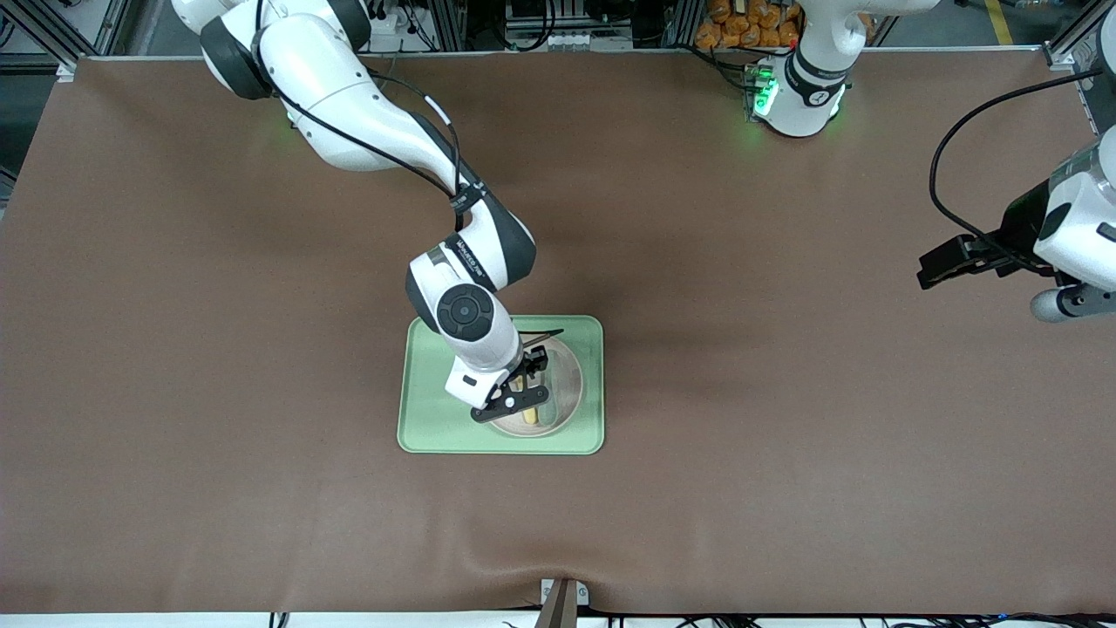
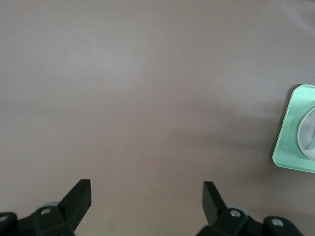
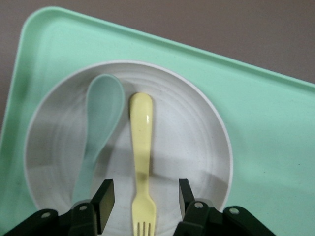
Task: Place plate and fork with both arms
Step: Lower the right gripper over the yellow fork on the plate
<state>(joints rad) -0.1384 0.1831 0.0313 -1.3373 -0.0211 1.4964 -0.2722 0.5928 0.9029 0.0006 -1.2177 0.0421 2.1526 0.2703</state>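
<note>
While the right arm (image 1: pixel 366 131) reached down from the upper left of the front view, its right gripper (image 1: pixel 521 390) hung low over the plate (image 1: pixel 571 384), just below the centre of the frame. The plate sat on the light-green tray (image 1: pixel 427 410), toward the tray's end nearer the left arm, and a sliver of the pale-yellow fork (image 1: pixel 530 419) showed on the plate under the black fingers. The left arm (image 1: pixel 1077 227) waited at the right edge of the frame, its left gripper (image 1: pixel 937 266) held over bare brown table (image 1: pixel 785 436), well apart from the tray.

In the left wrist view, the left gripper (image 2: pixel 146 196) stood with both fingers (image 2: pixel 78 194) wide apart at the bottom of the frame and nothing between them (only brown tabletop (image 2: pixel 147 88) filled most of the picture). A corner of the tray (image 2: pixel 288 142) and part of the plate (image 2: pixel 305 129) showed at the right edge.

In the right wrist view, the plate (image 3: pixel 197 142) filled the middle of the frame, resting inside the tray (image 3: pixel 266 113). The fork (image 3: pixel 141 152) lay on the plate with its tines toward the bottom edge, and a teal-green spoon (image 3: pixel 98 132) lay just beside it, also on the plate. The right gripper (image 3: pixel 146 199) straddled the fork near its tines, one finger (image 3: pixel 104 199) on each side; a gap remained between each finger and the fork, so the jaws were partly apart and not clamped on it.
</note>
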